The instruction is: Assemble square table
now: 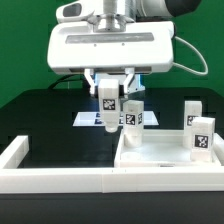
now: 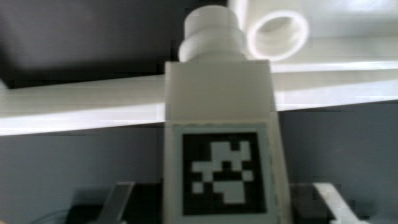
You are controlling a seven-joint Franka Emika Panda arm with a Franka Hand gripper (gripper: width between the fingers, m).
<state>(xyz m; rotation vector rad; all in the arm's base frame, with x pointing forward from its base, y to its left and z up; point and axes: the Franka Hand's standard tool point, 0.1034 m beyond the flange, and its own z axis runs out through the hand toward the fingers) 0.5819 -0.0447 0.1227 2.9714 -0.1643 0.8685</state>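
The square table is in pieces: its white slab (image 1: 160, 152) lies flat on the black counter (image 1: 40, 115), pushed into the corner of the white rail (image 1: 60, 178) at about four o'clock from the middle of the exterior view. One leg (image 1: 108, 105) hangs upright in the claw (image 1: 113, 92), which is closed on the leg's upper part; in the wrist view the fingers (image 2: 116, 198) flank the tagged face of that leg (image 2: 221, 130), and its round threaded tip points away toward the pale slab (image 2: 71, 105) below. A second leg (image 1: 132, 113) stands just beside the held one, at its three o'clock, on the slab's far left corner as far as I can tell. Two more legs (image 1: 198, 132) stand close together at the slab's three o'clock edge. The marker board (image 1: 92, 119) lies on the counter behind the held leg. The legs look like light, stiff, smooth plastic, so a flat-sided pinch across the square body, as here, should hold without crushing, though a hard glossy surface may slip if twisted forcefully. The slab seems rigid too, wider than the claw, best pushed or held by an edge. The held leg probably has to be lined up over a corner hole and turned in; tilt would likely bind the thread.
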